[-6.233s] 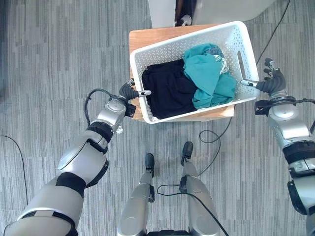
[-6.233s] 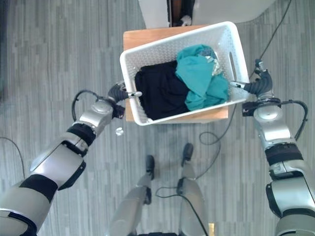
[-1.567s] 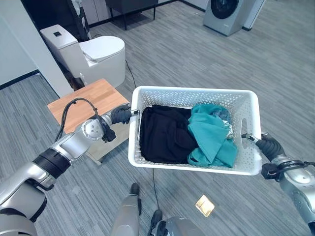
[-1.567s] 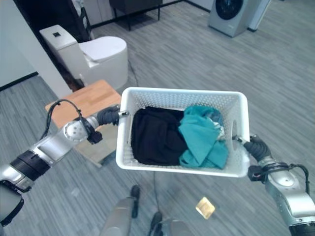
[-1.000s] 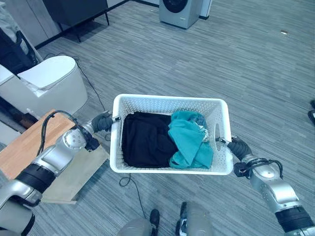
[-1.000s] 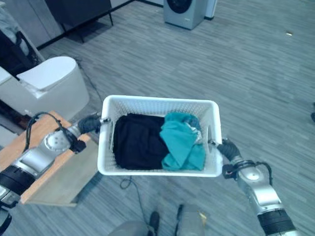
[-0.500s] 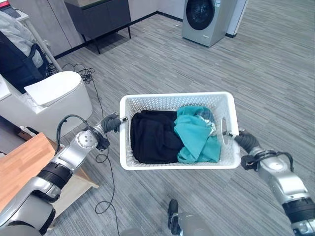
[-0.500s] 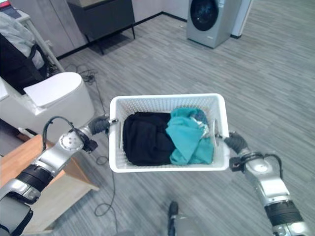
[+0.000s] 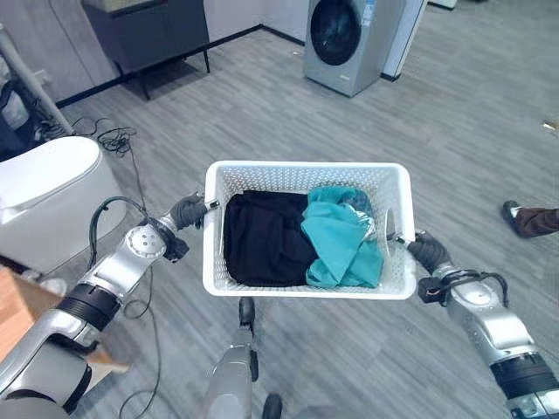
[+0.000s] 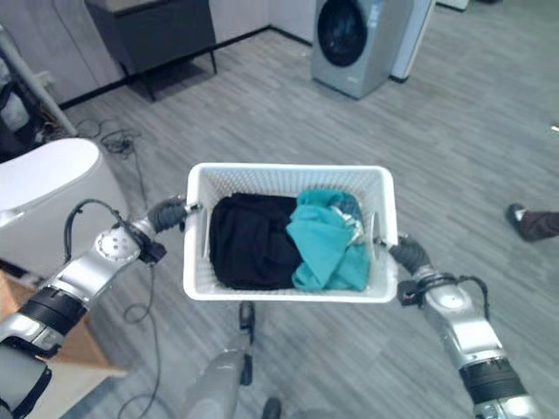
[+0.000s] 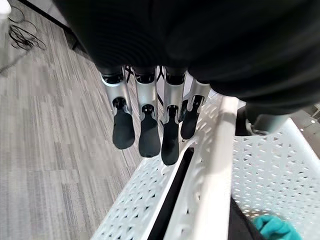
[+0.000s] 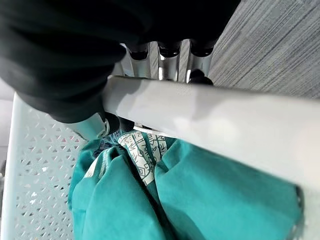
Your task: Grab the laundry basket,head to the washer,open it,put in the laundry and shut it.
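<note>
Basket (image 9: pixel 301 288) w/ laundry (image 9: pixel 301 236) off desk, now carried mid-air; left hand (image 9: pixel 187 212) & right hand (image 9: pixel 427 252) fingers clenched on end rims. Washer (image 9: pixel 343 39) closer ahead; you keep walking.

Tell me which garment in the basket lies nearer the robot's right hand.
The teal garment; it fills the end by the right hand, while the black garment lies toward the left hand.

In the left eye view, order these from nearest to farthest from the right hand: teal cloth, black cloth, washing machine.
From the right hand:
1. Teal cloth, in the basket's near side.
2. Black cloth, in the basket's far side.
3. Washing machine, across the floor ahead.
</note>
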You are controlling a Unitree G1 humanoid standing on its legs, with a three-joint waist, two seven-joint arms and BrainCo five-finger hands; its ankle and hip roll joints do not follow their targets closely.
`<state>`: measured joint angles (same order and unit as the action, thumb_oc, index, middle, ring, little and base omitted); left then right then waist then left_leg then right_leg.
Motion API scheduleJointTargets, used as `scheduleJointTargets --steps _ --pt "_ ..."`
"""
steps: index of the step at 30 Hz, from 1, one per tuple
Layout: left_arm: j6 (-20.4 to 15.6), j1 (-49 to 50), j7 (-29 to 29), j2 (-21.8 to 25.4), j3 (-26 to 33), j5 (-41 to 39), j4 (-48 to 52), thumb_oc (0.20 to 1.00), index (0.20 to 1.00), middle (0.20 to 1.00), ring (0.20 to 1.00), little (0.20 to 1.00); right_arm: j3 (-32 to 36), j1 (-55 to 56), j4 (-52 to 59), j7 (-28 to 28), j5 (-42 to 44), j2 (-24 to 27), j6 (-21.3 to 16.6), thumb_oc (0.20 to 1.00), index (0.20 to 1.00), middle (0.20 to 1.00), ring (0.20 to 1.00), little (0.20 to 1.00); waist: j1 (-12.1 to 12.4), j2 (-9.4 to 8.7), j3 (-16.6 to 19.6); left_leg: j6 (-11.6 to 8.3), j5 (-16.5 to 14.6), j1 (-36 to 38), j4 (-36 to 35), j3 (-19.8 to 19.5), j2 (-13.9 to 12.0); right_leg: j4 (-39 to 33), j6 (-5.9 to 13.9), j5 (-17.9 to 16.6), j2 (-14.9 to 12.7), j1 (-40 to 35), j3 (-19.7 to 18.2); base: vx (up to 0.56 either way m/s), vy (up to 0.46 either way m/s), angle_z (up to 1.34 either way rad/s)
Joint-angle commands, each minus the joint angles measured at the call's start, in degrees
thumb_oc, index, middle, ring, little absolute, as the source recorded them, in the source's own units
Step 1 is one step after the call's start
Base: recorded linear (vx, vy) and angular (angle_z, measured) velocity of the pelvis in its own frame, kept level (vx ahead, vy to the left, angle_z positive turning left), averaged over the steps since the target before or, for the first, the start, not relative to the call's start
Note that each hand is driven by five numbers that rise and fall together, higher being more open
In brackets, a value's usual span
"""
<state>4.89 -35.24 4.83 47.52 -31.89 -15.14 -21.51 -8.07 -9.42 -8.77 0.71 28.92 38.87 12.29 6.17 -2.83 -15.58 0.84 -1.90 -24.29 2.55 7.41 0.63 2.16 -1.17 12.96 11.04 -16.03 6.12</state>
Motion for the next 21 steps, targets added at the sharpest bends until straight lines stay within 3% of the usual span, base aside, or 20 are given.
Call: scheduleJointTargets --steps 1,3,4,5,6,8,9,10,11,12,13,14,16,18,21 --pt "-3.7 -6.0 -2.5 3.4 5.2 -3.3 1.2 0.200 0.200 0.200 0.200 0.200 5.3 -0.5 5.9 2.7 5.3 2.5 -5.8 0.200 0.200 0.200 0.200 0.200 -0.1 2.32 6.6 -2.77 9.5 8.4 -4.2 -0.8 -6.2 5.1 3.75 2.7 -11.1 1.5 3.5 0.40 0.109 -0.23" --pt "-3.9 -5.9 -2.3 3.8 4.9 -3.0 1.0 0.200 0.200 0.200 0.200 0.200 5.8 0.4 6.1 3.3 5.3 1.9 -5.7 0.200 0.200 0.200 0.200 0.200 0.5 1.24 8.5 -2.14 10.1 8.6 -0.8 -0.6 -5.0 7.6 5.51 0.4 -13.4 0.9 3.3 0.63 0.187 -0.01" --pt "-4.2 -5.9 -2.2 4.3 4.5 -2.8 0.7 0.200 0.200 0.200 0.200 0.200 5.9 0.8 5.9 3.6 5.2 1.4 -5.8 0.200 0.200 0.200 0.200 0.200 0.8 0.35 9.1 -1.43 9.4 8.9 1.1 -0.3 -3.4 10.7 7.20 -4.0 -15.4 0.8 3.3 0.78 0.338 0.15" --pt "-4.1 -6.7 -2.4 4.6 3.6 -2.6 0.6 0.200 0.200 0.200 0.200 0.200 5.5 1.0 5.4 3.8 4.7 0.2 -5.5 0.200 0.200 0.200 0.200 0.200 0.9 -0.32 9.3 1.20 6.9 11.2 3.5 0.4 -0.7 22.8 9.72 -15.9 -19.1 4.3 2.3 0.56 0.276 -0.10" --pt "-4.1 -6.7 -2.4 4.6 3.5 -2.6 0.6 0.200 0.200 0.200 0.200 0.200 5.6 1.0 5.4 3.8 4.7 0.2 -5.5 0.200 0.200 0.200 0.200 0.200 1.0 -0.23 9.4 1.22 7.0 11.0 3.4 0.5 -0.8 22.8 9.72 -15.9 -19.0 4.5 2.1 0.50 0.286 -0.38" --pt "-4.1 -7.4 -2.2 5.0 3.3 -2.6 0.7 0.200 0.200 0.200 0.200 0.200 5.1 0.3 5.0 3.7 4.2 -0.5 -5.7 0.200 0.200 0.200 0.200 0.200 0.7 0.23 8.9 4.15 3.8 14.2 4.5 0.7 1.1 35.4 10.57 -24.1 -21.6 7.6 1.0 0.39 0.221 -0.49" --pt "-3.9 -7.2 -2.1 4.9 3.3 -2.6 0.8 0.200 0.200 0.200 0.200 0.200 5.1 0.2 5.0 3.8 3.5 -0.7 -5.5 0.200 0.200 0.200 0.200 0.200 0.1 0.82 8.2 5.28 2.7 16.1 4.4 0.6 1.3 42.0 10.54 -25.2 -22.3 10.8 0.9 0.45 0.243 -0.02" --pt "-3.9 -7.4 -2.1 4.9 3.4 -2.7 0.6 0.200 0.200 0.200 0.200 0.200 5.5 0.2 4.6 3.7 3.1 -0.9 -5.7 0.200 0.200 0.200 0.200 0.200 -0.6 1.64 7.8 5.81 1.8 18.4 3.6 0.6 1.2 45.2 10.52 -24.0 -23.4 13.1 2.1 0.43 0.208 0.27" --pt "-3.7 -7.8 -2.2 4.8 3.4 -2.6 1.0 0.200 0.200 0.200 0.200 0.200 5.7 0.0 4.6 3.8 2.5 -1.0 -5.6 0.200 0.200 0.200 0.200 0.200 -1.3 2.40 7.2 6.20 1.1 20.7 2.8 0.4 1.0 47.2 9.83 -21.8 -24.9 16.2 3.7 0.30 0.125 0.46" --pt "-3.7 -7.8 -2.2 4.8 3.4 -2.6 1.0 0.200 0.200 0.200 0.200 0.200 5.7 0.0 4.6 3.8 2.5 -1.0 -5.6 0.200 0.200 0.200 0.200 0.200 -1.4 2.26 7.2 6.21 1.1 20.7 2.8 0.3 1.2 47.4 9.83 -21.6 -25.1 16.2 3.7 0.30 0.080 0.68" --pt "-3.7 -8.4 -2.1 4.6 3.2 -2.8 1.0 0.200 0.200 0.200 0.200 0.200 6.1 0.1 4.6 3.9 2.3 -0.9 -5.4 0.200 0.200 0.200 0.200 0.200 -2.3 3.03 6.7 6.21 0.6 22.6 1.9 -0.3 1.1 46.8 8.95 -18.1 -25.8 18.9 5.4 0.45 0.004 0.64" --pt "-3.9 -8.6 -2.2 3.7 2.9 -3.2 1.5 0.200 0.200 0.200 0.200 0.200 6.4 0.2 4.5 4.2 2.3 -0.6 -5.2 0.200 0.200 0.200 0.200 0.200 -4.1 4.01 6.1 5.57 -0.3 25.9 0.9 -2.3 1.2 40.7 7.94 -13.4 -23.6 23.3 7.4 0.60 -0.031 0.46" --pt "-4.0 -7.8 -1.8 3.1 3.3 -3.0 1.9 0.200 0.200 0.200 0.200 0.200 7.3 1.0 4.8 4.6 2.6 -0.1 -5.0 0.200 0.200 0.200 0.200 0.200 -5.9 4.19 5.7 4.24 -2.5 28.9 0.6 -3.8 1.1 26.4 7.83 -10.9 -22.0 25.0 8.8 0.56 -0.149 0.28" --pt "-4.3 -6.7 -1.6 2.9 4.2 -2.8 2.0 0.200 0.200 0.200 0.200 0.200 7.6 1.2 4.9 4.7 2.8 0.3 -5.0 0.200 0.200 0.200 0.200 0.200 -6.7 4.16 5.8 2.70 -5.0 31.4 0.3 -4.6 0.8 10.3 8.46 -11.9 -20.8 24.9 9.1 0.47 -0.176 0.86" --pt "-5.0 -7.1 -1.9 2.0 5.2 -1.6 1.1 0.200 0.200 0.200 0.200 0.200 7.8 1.9 5.1 4.7 3.3 0.0 -5.0 0.200 0.200 0.200 0.200 0.200 -7.5 3.86 5.9 1.35 -8.5 35.3 1.2 -4.9 0.5 -5.1 11.63 -18.1 -19.7 27.6 7.6 0.49 -0.154 0.88"
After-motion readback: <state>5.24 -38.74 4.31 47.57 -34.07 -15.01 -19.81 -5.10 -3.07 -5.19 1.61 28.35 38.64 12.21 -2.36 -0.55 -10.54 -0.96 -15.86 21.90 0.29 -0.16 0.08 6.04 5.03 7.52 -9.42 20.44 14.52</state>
